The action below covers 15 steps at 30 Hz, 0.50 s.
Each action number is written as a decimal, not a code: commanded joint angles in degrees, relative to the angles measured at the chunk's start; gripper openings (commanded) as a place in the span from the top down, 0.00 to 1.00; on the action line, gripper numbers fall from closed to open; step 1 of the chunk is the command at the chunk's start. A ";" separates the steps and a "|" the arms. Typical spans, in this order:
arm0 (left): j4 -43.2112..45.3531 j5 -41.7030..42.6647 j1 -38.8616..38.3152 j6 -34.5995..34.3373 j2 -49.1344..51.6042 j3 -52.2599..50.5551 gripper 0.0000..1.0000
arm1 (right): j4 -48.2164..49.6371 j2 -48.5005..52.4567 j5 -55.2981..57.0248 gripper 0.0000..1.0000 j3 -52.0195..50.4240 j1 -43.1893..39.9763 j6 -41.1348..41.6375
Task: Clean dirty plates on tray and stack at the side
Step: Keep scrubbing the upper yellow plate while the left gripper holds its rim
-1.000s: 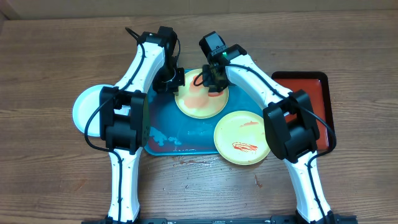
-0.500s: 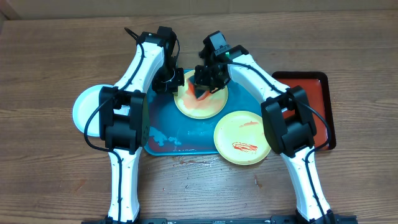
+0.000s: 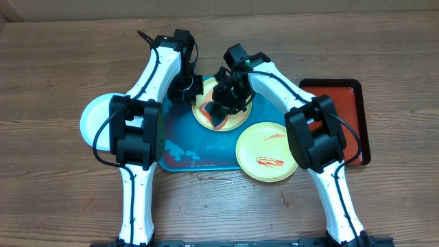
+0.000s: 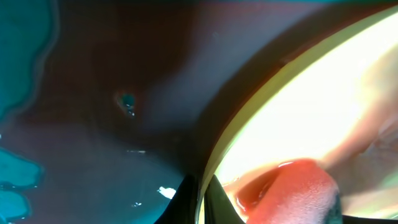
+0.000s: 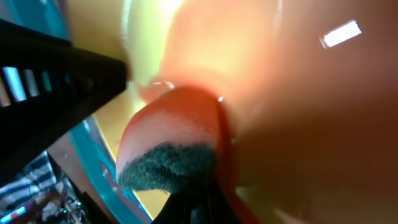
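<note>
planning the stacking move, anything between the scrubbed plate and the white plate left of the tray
Only the left arm: its links lie over the tray's left edge, between the scrubbed plate and the pale plate.

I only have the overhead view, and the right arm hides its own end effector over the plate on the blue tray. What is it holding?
Observer: In the right wrist view the right end effector is shut on a red sponge with a dark scouring side, against the plate.
Reviewer: And the left end effector?
Observer: Left wrist view: its fingers clamp that plate's rim.
Reviewer: Is the tray dry there?
Observer: No, reddish water pools on the tray beside the plate.
</note>
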 commanded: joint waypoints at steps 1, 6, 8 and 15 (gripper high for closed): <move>0.39 -2.19 0.31 -0.20 0.42 -1.07 0.96 | -2.95 -0.15 16.98 0.96 -0.96 -1.95 2.27; 0.39 -2.19 0.31 -0.20 0.42 -1.07 0.96 | -5.35 -3.56 32.68 0.96 -0.96 -2.32 4.42; 0.42 -2.19 0.31 -0.20 0.42 -1.07 0.96 | -5.81 -4.31 37.40 0.96 -0.96 -2.19 4.42; 0.39 -2.19 0.31 -0.22 0.42 -1.07 0.96 | -4.68 -4.33 48.41 0.96 -0.98 -0.66 4.37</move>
